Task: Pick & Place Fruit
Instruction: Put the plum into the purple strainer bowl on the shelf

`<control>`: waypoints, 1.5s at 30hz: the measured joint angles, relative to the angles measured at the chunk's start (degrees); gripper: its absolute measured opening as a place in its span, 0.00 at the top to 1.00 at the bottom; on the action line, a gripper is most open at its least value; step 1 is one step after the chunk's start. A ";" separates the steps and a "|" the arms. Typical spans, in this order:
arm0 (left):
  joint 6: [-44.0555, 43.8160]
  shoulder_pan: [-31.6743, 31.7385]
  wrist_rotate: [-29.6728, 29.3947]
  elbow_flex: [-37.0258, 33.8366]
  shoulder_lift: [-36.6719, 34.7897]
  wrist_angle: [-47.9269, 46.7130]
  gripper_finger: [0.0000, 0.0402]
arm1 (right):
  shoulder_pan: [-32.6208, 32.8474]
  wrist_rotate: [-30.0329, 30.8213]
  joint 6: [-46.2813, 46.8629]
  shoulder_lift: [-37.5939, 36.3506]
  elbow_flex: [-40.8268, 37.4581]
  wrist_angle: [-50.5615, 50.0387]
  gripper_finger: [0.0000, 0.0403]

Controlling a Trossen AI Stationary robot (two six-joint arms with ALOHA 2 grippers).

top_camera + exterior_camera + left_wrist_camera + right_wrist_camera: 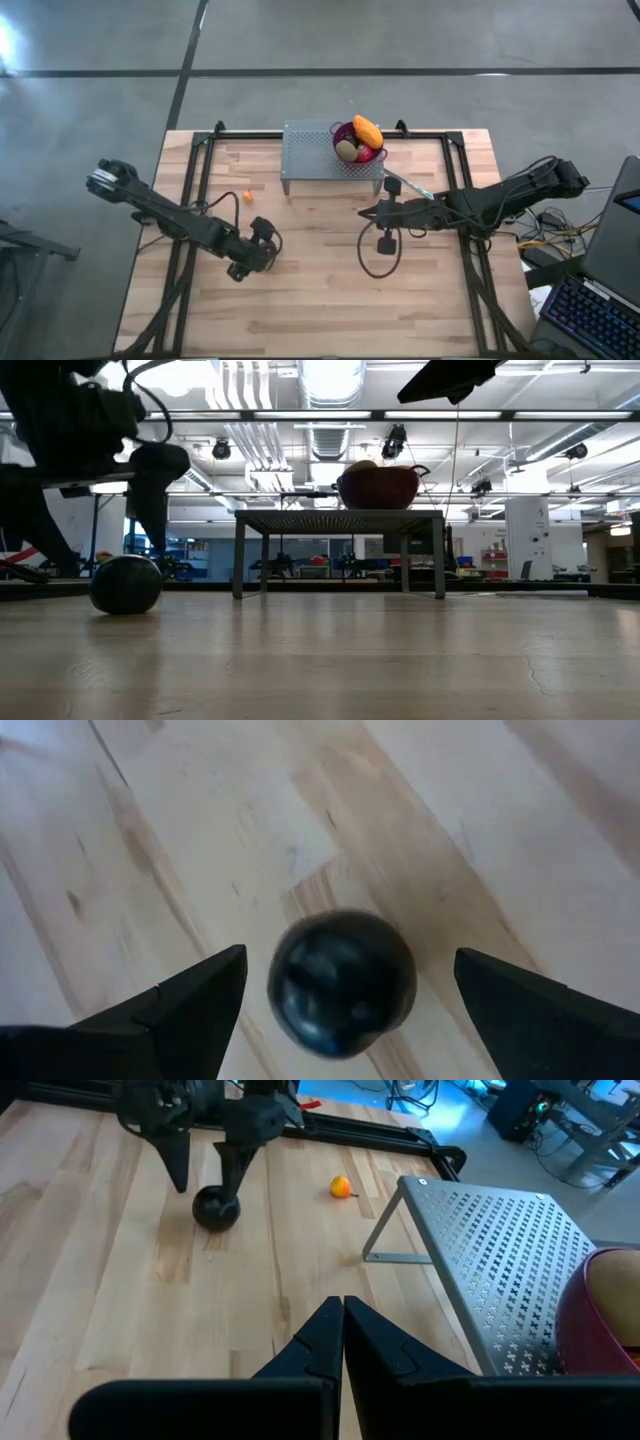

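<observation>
overhead, table-level and two wrist cameras share the table (330,290).

The right end effector (342,1342) hangs closed over the table (120,1260). Farther off, the left end effector (205,1175) straddles a black ball (215,1209), fingers spread. A small orange fruit (341,1186) lies near the perforated metal stand (500,1250).

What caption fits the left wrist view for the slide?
Left gripper, jaws open, straddles a near-black round fruit resting on the wooden table.

Glossy black ball fruit (341,982) on a matt pale wood table (200,840); perforated grey metal stand (495,1250).
</observation>
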 joint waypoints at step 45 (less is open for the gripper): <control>-3.62 0.96 -3.27 -1.20 8.66 2.95 0.10 | -0.35 0.01 -0.65 -0.02 0.00 0.24 0.98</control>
